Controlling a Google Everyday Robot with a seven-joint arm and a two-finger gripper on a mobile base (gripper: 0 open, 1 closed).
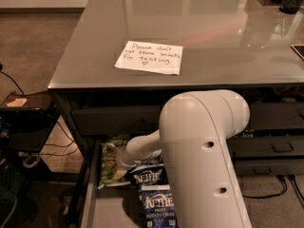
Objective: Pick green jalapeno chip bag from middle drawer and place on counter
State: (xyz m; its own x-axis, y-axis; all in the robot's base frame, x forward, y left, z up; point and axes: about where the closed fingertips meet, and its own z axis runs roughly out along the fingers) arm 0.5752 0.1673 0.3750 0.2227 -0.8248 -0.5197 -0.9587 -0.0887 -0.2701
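Note:
The middle drawer (88,199) stands open below the counter (213,37), which bears a white handwritten note (149,57). Several chip bags lie in the drawer. A dark crinkly bag with white "KETTLE" lettering (147,176) lies at the drawer's middle, partly under my arm. My white arm (204,151) fills the foreground and its forearm reaches down and left into the drawer. My gripper (121,164) is at the forearm's end, low in the drawer, just left of the dark bag and over a brighter green bag.
A brighter green bag (109,163) lies at the drawer's back left. A dark blue "KETTLE" bag (159,207) lies in front of the dark one. Closed drawer fronts with a bar handle (284,147) are at the right. A dark stand with cables (26,127) is at the left.

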